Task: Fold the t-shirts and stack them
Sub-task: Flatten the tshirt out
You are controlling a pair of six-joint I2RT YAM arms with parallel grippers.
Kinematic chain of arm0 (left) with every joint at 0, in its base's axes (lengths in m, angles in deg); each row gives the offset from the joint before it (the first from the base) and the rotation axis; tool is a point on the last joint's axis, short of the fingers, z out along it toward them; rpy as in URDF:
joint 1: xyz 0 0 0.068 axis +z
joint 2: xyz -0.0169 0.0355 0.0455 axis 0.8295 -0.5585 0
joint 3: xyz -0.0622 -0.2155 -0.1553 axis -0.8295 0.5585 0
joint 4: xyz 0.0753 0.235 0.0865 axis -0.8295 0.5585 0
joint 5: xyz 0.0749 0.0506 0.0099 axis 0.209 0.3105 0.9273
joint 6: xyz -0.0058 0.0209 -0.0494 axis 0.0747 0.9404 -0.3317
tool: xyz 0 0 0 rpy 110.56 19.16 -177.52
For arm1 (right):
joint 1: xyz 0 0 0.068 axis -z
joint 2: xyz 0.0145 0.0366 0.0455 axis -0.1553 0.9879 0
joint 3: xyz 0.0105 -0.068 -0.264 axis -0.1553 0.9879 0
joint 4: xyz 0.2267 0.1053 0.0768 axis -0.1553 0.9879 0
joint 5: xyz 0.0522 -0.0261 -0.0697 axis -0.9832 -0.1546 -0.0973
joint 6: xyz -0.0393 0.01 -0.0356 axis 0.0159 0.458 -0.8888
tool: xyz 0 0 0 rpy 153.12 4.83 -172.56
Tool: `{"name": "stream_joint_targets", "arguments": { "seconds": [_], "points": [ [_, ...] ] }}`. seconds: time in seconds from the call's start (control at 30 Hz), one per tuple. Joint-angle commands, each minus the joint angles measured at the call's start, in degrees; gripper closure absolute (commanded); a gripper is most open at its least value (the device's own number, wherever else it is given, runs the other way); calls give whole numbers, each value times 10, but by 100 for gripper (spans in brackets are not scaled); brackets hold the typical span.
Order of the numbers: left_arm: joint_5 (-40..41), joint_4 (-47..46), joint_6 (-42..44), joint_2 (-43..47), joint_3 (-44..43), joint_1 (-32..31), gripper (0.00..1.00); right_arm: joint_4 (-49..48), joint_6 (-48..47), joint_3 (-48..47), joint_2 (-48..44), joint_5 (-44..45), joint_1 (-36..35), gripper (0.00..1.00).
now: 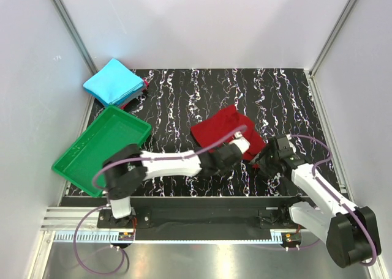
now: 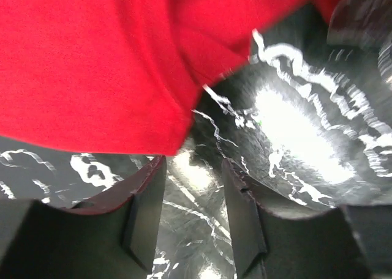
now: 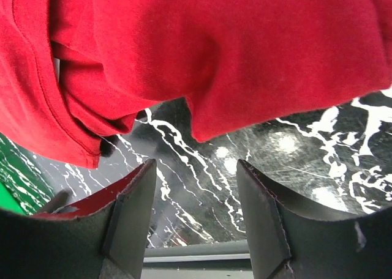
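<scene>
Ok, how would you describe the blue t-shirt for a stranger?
Look at the black marbled table, far left corner. Beyond the green tray lies the cyan t-shirt. It is folded into a neat square, unlike the red t-shirt mid-table.

a black table top with white marbled veins (image 1: 184, 98) fills the middle of the booth. plain white panel walls close it in: a back wall (image 1: 202, 22), a left wall (image 1: 33, 107) and a right wall (image 1: 364, 101). slim aluminium corner posts (image 1: 71, 28) run diagonally where the panels meet. along the near edge lies a slotted silver aluminium rail (image 1: 67, 221), and below it a brushed grey metal surface (image 1: 214, 264). the light is bright and even, and in the left wrist view it leaves a white glare patch (image 2: 275, 111) on the glossy table.
</scene>
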Motion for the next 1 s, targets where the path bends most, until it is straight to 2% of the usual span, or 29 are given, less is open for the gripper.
{"name": "stream_joint_targets", "arguments": {
  "seconds": [0.0, 0.17, 0.43, 0.5, 0.53, 0.57, 0.6, 0.63, 0.67, 0.8, 0.9, 0.93, 0.97],
  "points": [
    [93, -13, 32, -34, -38, -18, 52, 18, 13, -14, -15, 29, -3, 37],
    [125, -13, 38, -91, -54, -23, 48, 23, 6, -20, -29, 31, -3, 37],
    [187, -20, 42, -135, -77, -23, 48, 27, -1, -17, -47, 27, -3, 37],
    [190, -26, 45, -140, -77, -22, 54, 26, -1, -13, -45, 22, -3, 37],
    [191, -26, 45, -141, -77, -22, 60, 26, 0, -11, -44, 21, -3, 37],
    [196, -27, 44, -143, -77, -22, 80, 26, 2, -6, -43, 22, -3, 37],
    [206, -27, 42, -141, -77, -22, 91, 24, 6, -3, -40, 27, -3, 37],
    [209, -26, 38, -135, -77, -22, 97, 20, 9, 1, -37, 31, -4, 37],
    [213, -25, 36, -129, -75, -22, 100, 4, 13, 12, -33, 38, -3, 37],
    [218, -12, 22, -74, -74, -20, 100, -78, 7, 31, 13, 67, -3, 37],
    [179, 2, 1, -17, -71, 0, 100, -93, -3, 23, 59, 90, -3, 38],
    [166, 7, -13, 5, -71, 18, 100, -92, -6, 20, 72, 98, -3, 39],
    [148, 13, -20, 16, -65, 28, 100, -96, -4, 15, 82, 106, -3, 45]
  ]
}}
